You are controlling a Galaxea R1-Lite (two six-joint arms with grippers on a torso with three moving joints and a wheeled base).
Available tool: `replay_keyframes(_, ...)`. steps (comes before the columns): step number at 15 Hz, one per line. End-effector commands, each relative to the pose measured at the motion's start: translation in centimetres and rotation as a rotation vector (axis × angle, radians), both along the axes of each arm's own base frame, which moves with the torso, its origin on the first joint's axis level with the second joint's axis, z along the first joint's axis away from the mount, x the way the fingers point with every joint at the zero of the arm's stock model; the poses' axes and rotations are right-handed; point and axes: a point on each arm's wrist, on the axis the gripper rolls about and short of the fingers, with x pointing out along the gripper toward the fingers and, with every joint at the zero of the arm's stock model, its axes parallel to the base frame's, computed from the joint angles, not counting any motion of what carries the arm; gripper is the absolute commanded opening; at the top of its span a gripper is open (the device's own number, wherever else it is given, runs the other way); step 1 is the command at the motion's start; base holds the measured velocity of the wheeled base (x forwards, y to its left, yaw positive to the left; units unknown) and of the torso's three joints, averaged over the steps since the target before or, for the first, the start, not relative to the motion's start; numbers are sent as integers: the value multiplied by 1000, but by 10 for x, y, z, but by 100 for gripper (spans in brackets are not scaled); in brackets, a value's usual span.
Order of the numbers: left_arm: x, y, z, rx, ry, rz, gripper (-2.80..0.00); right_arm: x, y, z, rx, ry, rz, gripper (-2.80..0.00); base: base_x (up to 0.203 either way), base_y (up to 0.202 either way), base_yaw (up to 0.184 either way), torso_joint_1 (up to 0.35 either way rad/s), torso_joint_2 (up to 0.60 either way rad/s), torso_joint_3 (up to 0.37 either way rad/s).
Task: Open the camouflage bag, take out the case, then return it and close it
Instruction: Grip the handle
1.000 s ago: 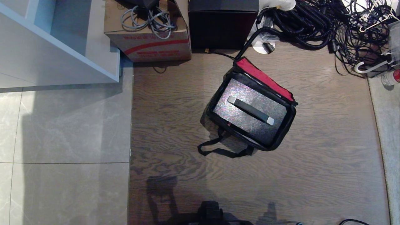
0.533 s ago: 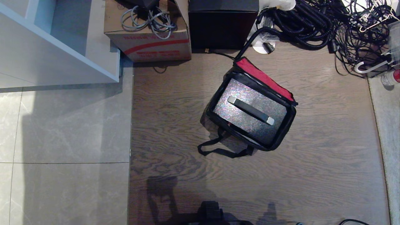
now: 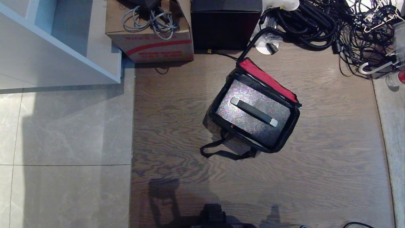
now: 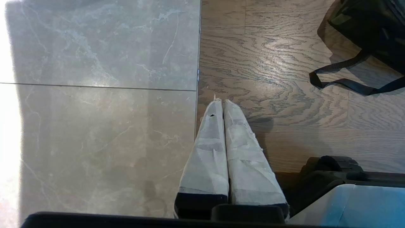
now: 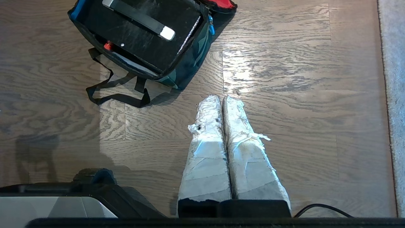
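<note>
The camouflage bag [image 3: 289,134] stands open on the wooden floor, its red-lined lid [image 3: 267,79] folded back on the far side. Inside it lies the speckled case [image 3: 240,122], handle [image 3: 253,111] up with silver ends. The right wrist view shows the same bag [image 5: 186,68] and case [image 5: 133,38] ahead of my right gripper [image 5: 222,97], which is shut and empty, well short of the bag. My left gripper [image 4: 222,100] is shut and empty too, over the seam between tile and wood, with the bag's black strap [image 4: 335,83] off to one side. Neither arm shows in the head view.
A cardboard box [image 3: 152,38] with cables and a black cube box [image 3: 225,27] stand beyond the bag. Tangled hoses and cables [image 3: 332,25] fill the far right. A white shelf unit [image 3: 63,47] is at the far left. My base [image 3: 215,218] sits at the near edge.
</note>
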Motion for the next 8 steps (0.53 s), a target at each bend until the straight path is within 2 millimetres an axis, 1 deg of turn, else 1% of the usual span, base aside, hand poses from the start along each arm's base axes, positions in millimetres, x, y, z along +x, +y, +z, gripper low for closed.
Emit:
replay_keyframes(1,0,0,0,0,0,0,-280,3,0,-11,0,41,1,-280,0,0,0,0,0,0)
replay_keyframes(8,0,0,0,0,0,0,-280,3,0,-11,0,41,1,-280,0,0,0,0,0,0)
